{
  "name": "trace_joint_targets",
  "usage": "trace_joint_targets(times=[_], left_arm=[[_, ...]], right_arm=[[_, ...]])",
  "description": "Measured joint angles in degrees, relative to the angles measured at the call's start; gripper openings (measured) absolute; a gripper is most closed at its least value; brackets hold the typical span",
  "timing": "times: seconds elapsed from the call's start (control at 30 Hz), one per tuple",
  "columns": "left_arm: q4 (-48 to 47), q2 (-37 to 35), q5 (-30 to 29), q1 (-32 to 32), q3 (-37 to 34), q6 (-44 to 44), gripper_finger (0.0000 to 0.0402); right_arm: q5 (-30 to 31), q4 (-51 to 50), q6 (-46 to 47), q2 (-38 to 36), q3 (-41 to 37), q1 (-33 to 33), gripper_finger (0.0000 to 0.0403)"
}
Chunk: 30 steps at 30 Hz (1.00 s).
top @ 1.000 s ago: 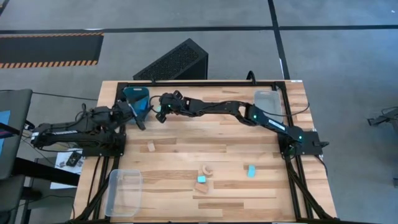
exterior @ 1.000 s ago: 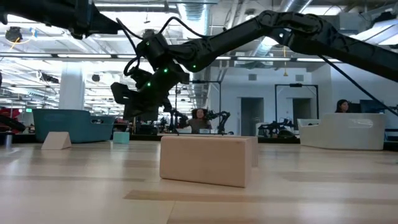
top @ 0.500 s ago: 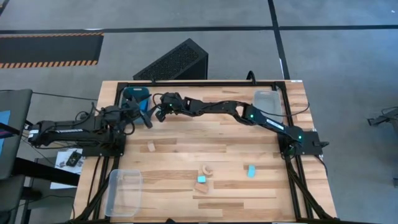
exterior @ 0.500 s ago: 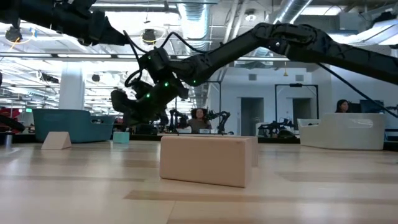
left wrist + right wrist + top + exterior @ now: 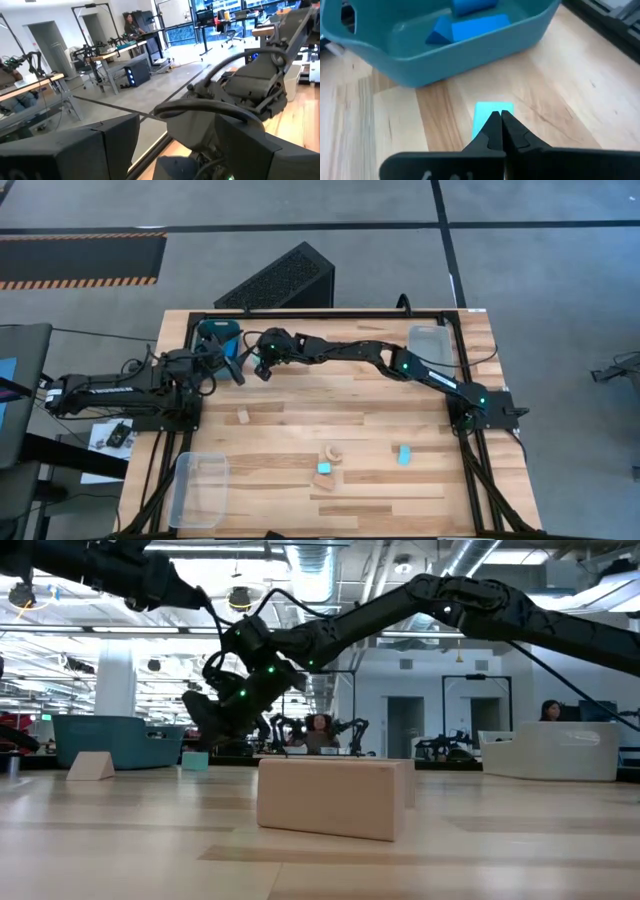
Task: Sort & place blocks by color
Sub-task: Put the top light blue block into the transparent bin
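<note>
The right gripper's point(image 5: 499, 131) jaws are pressed together with nothing between them — the right wrist view shows the two dark fingertips meeting just over a light cyan block point(image 5: 490, 116) that lies flat on the wood. The tips cover part of this block, so whether they touch it cannot be told. Just beyond it stands the teal bin point(image 5: 420, 60), with dark blue blocks point(image 5: 472, 25) inside; its far rim is cut off.

From the high view, the right gripper point(image 5: 262, 360) reaches across to the table's far left corner, beside the teal bin point(image 5: 214, 330). The left gripper point(image 5: 232, 370) sits close by; its jaws are partly open. Elsewhere on the table point(image 5: 420, 480) lie a tan block point(image 5: 242, 416), an arch-shaped block point(image 5: 331, 451), a cyan block point(image 5: 324, 468) and another cyan block point(image 5: 404, 455).

The low view is dominated by a near tan block point(image 5: 335, 797) that hides much of the tabletop behind it.

The left wrist view is partly filled by dark arm housings, the left fingers show apart at the lower left and lower right, and no writing is legible anywhere.
</note>
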Motion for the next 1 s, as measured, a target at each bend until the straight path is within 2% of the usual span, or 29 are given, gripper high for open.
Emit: trace_joint_targets(times=[0.2, 0.57, 0.83, 1.0], left_arm=[[-0.5, 0.0, 0.0, 0.0, 1.2, 0.1, 0.0249], [-3.1, -0.1, -0.2, 0.0, 1.3, 1.3, 0.0249], [-9.0, -1.6, 1.8, -1.0, 1.4, -2.4, 0.0249], [-11.3, -2.9, 6.5, -3.6, 1.4, -4.9, 0.0249]], right_arm=[[-1.4, -3.8, -0.6, -0.4, 0.1, 0.0, 0.0001], [-0.3, -29.7, 2.2, -6.3, 0.1, 3.9, 0.0001], [8.1, -54.5, 2.1, -10.1, -1.5, 10.2, 0.0003], [13.7, -58.6, 2.8, -10.7, -1.8, 14.6, 0.0003]])
